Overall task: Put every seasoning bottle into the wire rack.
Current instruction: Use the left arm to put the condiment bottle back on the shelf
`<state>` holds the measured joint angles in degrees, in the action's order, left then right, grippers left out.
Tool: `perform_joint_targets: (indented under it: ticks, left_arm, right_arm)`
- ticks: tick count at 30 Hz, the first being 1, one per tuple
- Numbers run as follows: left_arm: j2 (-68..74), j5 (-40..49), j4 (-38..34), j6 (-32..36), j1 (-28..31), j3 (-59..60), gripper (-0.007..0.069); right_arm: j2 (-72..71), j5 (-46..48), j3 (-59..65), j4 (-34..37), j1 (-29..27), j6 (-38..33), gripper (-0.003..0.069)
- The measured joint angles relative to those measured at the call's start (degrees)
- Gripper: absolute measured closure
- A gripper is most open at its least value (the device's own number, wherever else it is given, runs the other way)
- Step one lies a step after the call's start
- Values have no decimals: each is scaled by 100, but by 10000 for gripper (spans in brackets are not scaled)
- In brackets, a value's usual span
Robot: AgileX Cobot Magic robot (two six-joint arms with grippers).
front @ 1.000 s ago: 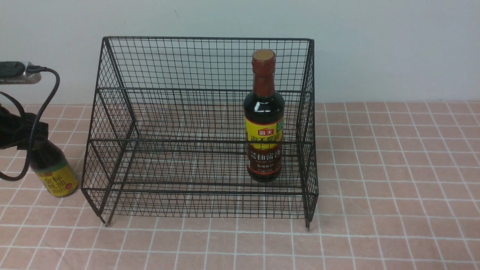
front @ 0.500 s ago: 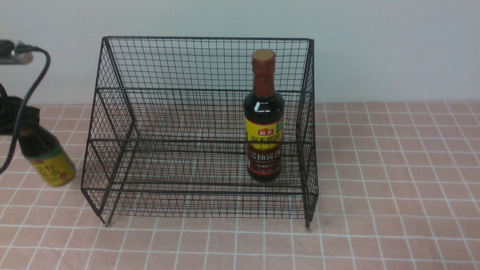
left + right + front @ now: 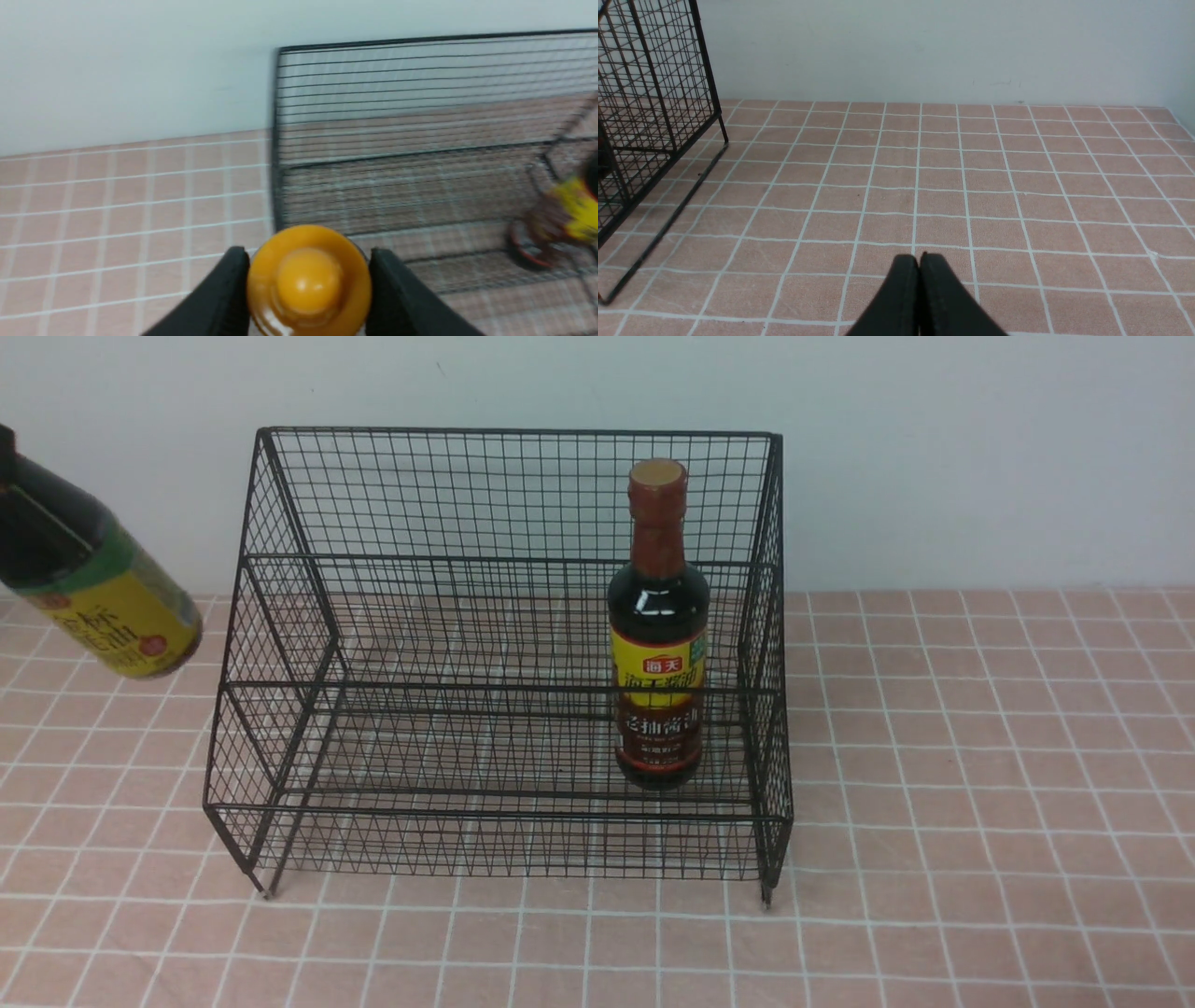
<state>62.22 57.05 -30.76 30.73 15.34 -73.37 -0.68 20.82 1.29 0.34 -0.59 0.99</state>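
Your short bottle (image 3: 103,607) has left the worktop (image 3: 980,756). A second ago it stood at the lower left of the front view beside the rack (image 3: 513,430); now it hangs tilted at the upper left of the frame, base swung toward the rack but outside its left wall. That reads as the lift done and the carry across yet to come. The tall bottle (image 3: 657,635) has not moved: it stands upright inside the rack at the right, so half the task looks finished. The front view cuts off the short bottle's cap and the arm. The left wrist view fills that gap, showing the left jaws clamped on either side of the orange cap (image 3: 308,275), with the rack's tiers ahead. The right wrist view shows the right jaws pressed together, holding nothing, over bare tiles beside the rack
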Motion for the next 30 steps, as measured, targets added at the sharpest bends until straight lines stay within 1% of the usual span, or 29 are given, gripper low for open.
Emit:
perform_joint_targets:
  ticks: [2, 4, 5, 8, 9, 14, 20, 25, 30]
  left_arm:
    - [-6, 126, -50, -7, -269, 0, 344]
    - [73, 158, -50, -13, -726, 19, 344]
    - [92, 149, -50, -13, -798, 25, 344]
    - [249, 79, 15, -13, -1263, 85, 344]
    - [385, 55, 113, -20, -1486, 92, 344]
    - [892, -96, 556, -174, -1966, 129, 344]
    - [1431, -296, 821, -185, -2036, 129, 344]
    - [1690, -533, 866, -192, -2036, 129, 344]
    - [1850, -533, 866, -192, -2036, 129, 344]
  right_arm:
    - [0, 0, 0, 0, 0, 0, 673]
    - [0, 0, 0, 0, 0, 0, 673]
    - [0, 0, 0, 0, 0, 0, 673]
    - [0, 0, 0, 0, 0, 0, 673]
    - [0, 0, 0, 0, 0, 0, 673]
    - [0, 0, 0, 0, 0, 0, 673]
    - [0, 0, 0, 0, 0, 0, 673]
    - [0, 0, 0, 0, 0, 0, 673]
    - [0, 0, 0, 0, 0, 0, 673]
